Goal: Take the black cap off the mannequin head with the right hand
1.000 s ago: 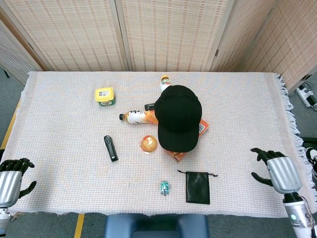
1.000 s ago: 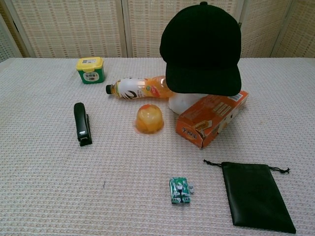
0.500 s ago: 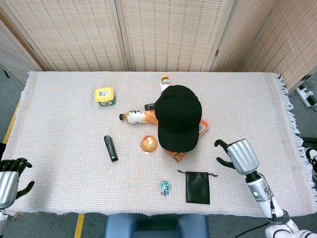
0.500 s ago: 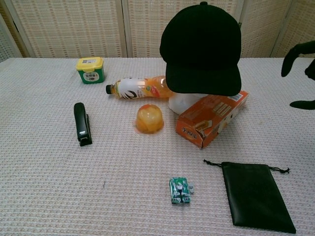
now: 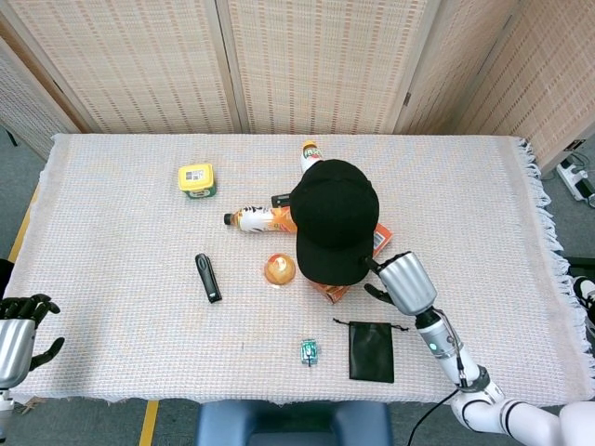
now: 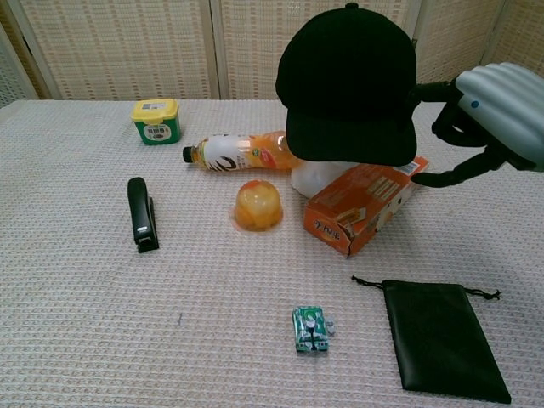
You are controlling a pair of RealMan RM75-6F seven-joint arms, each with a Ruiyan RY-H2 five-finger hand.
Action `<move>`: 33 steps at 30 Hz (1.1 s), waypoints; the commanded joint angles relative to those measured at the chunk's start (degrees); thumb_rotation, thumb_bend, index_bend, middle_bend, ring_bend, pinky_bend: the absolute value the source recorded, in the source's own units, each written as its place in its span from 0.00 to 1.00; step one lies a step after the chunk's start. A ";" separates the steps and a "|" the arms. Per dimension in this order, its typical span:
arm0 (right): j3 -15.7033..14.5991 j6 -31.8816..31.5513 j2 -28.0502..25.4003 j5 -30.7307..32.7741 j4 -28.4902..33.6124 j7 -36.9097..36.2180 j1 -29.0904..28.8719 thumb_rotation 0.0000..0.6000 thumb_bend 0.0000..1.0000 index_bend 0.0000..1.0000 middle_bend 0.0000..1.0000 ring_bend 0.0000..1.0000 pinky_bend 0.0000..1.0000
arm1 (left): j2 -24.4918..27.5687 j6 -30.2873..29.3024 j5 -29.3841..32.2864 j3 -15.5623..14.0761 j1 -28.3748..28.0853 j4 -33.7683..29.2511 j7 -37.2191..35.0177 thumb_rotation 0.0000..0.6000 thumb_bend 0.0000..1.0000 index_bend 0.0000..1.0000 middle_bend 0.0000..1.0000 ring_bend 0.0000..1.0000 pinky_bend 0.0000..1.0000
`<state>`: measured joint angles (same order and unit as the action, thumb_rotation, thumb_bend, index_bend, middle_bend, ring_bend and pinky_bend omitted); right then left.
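Now: one black cap (image 6: 348,81) on mannequin head (image 6: 316,177); right hand (image 6: 491,110) beside brim, fingers spread, possibly touching; two bottles (image 5: 261,218).

A table covered with a white woven cloth (image 5: 121,307) carries everything. Taking the orange box (image 6: 365,204) as landmark: an orange bottle (image 6: 238,151) lies on its side to its left, a yellow-lidded jar (image 6: 156,120) further left, a black stapler (image 6: 141,213) beyond, an orange jelly cup (image 6: 257,206) just beside it, a black pouch (image 6: 442,338) and small green toy (image 6: 311,328) in front.
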<state>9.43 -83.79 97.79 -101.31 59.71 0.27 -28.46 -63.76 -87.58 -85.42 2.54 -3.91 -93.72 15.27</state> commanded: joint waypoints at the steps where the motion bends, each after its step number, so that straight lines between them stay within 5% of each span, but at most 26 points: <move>1: 0.17 -1.26 2.36 -0.34 -3.29 -1.12 -1.70 1.00 0.00 0.45 0.99 1.00 1.00 | -0.07 0.07 0.05 0.05 -0.04 0.26 -0.30 1.00 0.25 0.45 0.34 0.31 0.27; 16: -1.64 -4.77 8.26 -0.46 -15.56 -5.38 -5.11 1.00 0.04 0.44 0.99 1.00 1.00 | -0.14 1.30 0.54 0.36 -0.72 0.74 -2.13 1.00 0.25 0.46 0.34 0.31 0.27; 21: -2.06 -6.17 9.41 -0.22 -18.51 -6.93 -5.76 1.00 0.26 0.47 0.99 1.00 1.00 | 0.15 1.30 0.27 0.33 -0.82 0.47 -2.61 1.00 0.25 0.46 0.34 0.31 0.26; 27: -2.18 -8.23 9.43 0.60 -19.40 -8.59 -5.79 1.00 0.58 0.64 0.99 1.00 1.00 | 0.49 1.36 0.12 0.16 -0.79 0.12 -2.92 1.00 0.25 0.45 0.33 0.31 0.25; 33: -1.77 -9.35 7.89 1.94 -16.64 -9.49 -5.55 1.00 0.78 0.75 1.00 1.00 1.00 | 0.79 1.30 -0.17 0.19 -0.91 -0.25 -3.17 1.00 0.25 0.44 0.33 0.31 0.25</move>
<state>7.49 -92.92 106.21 -99.73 42.29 -9.10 -34.04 -62.97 -86.29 -85.58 2.72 -4.81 -93.96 12.11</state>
